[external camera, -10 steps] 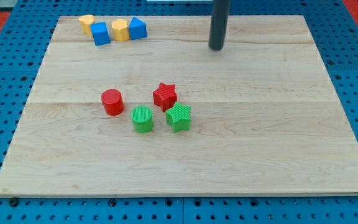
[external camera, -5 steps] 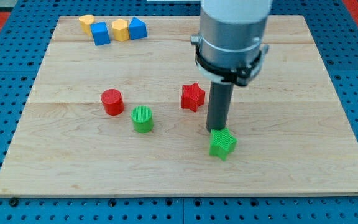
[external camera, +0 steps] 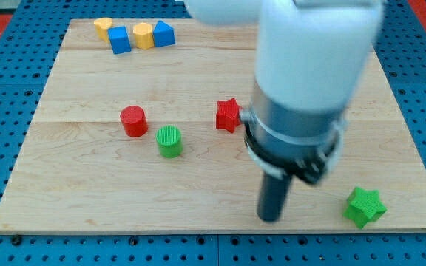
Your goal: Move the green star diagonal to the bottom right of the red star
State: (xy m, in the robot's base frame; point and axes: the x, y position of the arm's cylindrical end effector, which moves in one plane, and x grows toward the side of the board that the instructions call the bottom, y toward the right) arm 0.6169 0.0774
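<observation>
While the green star sat near the wooden board's bottom-right corner, well apart from the red star and far down and to the view's right of it, my tip stood on the board down and right of the red star, to the view's left of the green star, with a clear gap of bare wood between tip and block. The rod carried nothing and touched no block; it has no jaws to open or close, so it was simply free, resting against the board alone. Judged from this layout, the green star already lay on a down-right diagonal from the red star, but much farther off than a neat diagonal neighbour would be. Doing the step well would likely mean bringing the tip round to the far side of the green star, at its lower right, and nudging it up and left in short, centred pushes, since an off-centre push on a star's points could spin it aside. Care near the red star would matter too, because the bulky arm body hid part of its right edge. The red cylinder and green cylinder sat well left of the red star, out of the way.
</observation>
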